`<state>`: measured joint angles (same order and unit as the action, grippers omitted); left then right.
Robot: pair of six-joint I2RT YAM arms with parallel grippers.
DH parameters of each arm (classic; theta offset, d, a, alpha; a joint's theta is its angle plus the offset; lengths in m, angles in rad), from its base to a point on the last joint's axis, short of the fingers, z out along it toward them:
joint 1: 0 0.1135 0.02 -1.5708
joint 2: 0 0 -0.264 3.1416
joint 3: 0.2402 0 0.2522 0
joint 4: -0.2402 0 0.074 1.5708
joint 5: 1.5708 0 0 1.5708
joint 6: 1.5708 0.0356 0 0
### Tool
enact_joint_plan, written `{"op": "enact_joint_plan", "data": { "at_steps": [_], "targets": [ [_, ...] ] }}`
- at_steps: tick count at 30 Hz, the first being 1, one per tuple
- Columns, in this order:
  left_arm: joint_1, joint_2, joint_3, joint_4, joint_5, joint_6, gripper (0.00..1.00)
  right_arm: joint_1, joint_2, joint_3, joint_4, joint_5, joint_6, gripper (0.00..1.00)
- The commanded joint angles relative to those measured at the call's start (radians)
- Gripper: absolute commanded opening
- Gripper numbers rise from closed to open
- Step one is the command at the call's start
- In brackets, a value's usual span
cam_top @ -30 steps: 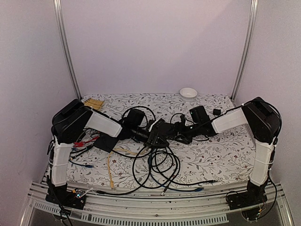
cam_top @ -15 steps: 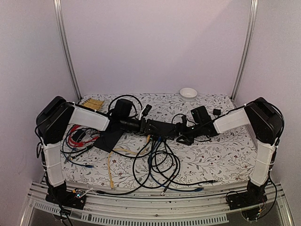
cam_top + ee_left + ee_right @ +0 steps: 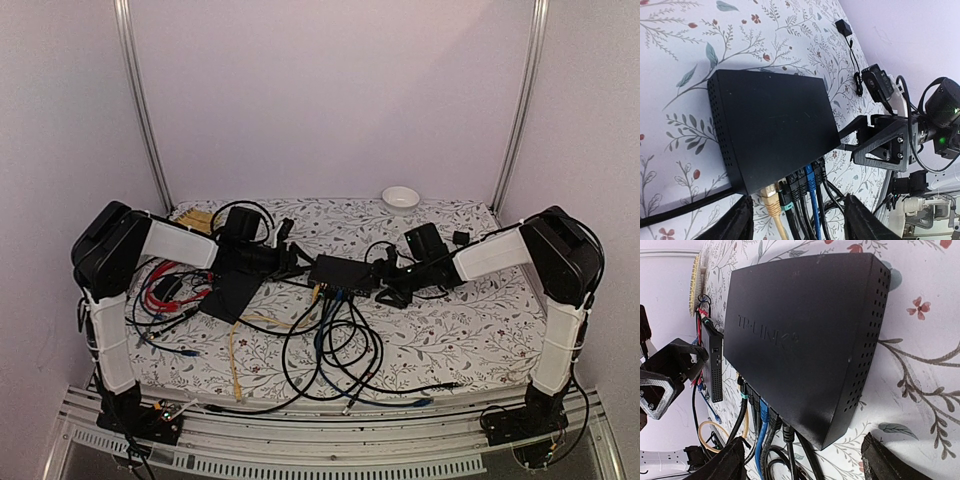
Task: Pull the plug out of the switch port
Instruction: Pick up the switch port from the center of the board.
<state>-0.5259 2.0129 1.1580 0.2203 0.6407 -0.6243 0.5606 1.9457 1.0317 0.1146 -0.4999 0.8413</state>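
The switch (image 3: 340,271) is a flat black box lying on the flowered cloth in the middle. Its near edge holds several plugs (image 3: 800,187): a beige plug (image 3: 771,200), black ones and a blue plug (image 3: 811,181). My left gripper (image 3: 292,258) sits just left of the switch, open. In the left wrist view my left gripper (image 3: 800,225) has both fingers apart from the plugs. My right gripper (image 3: 385,280) is at the switch's right end, open. In the right wrist view my right gripper (image 3: 805,465) straddles the switch's (image 3: 800,330) near corner without touching it.
A tangle of cables (image 3: 335,345) spreads from the switch toward the front edge. A thinner black slab (image 3: 232,293) and red leads (image 3: 160,295) lie at the left. A white bowl (image 3: 401,197) stands at the back, and a small black adapter (image 3: 460,238) lies back right.
My left arm has drawn back to the left, and its gripper has left the switch and opened wider. The switch now lies flat and more exposed. The right arm barely moved.
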Motion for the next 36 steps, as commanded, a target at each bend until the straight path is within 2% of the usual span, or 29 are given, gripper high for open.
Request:
{"op": "enact_joint_plan", "data": {
  "at_steps": [1, 13, 36],
  "targets": [
    [0.010, 0.056, 0.032, -0.020, 0.039, -0.003, 0.62, -0.004, 0.040, 0.016, -0.069, 0.015, 0.017, 0.78],
    [0.044, 0.147, 0.118, -0.116, 0.051, 0.011, 0.63, -0.005, 0.045, 0.044, -0.083, 0.008, 0.019, 0.79],
    [0.036, 0.324, 0.387, -0.536, 0.047, 0.200, 0.65, -0.016, 0.110, 0.147, -0.186, -0.007, -0.006, 0.80]
  ]
}}
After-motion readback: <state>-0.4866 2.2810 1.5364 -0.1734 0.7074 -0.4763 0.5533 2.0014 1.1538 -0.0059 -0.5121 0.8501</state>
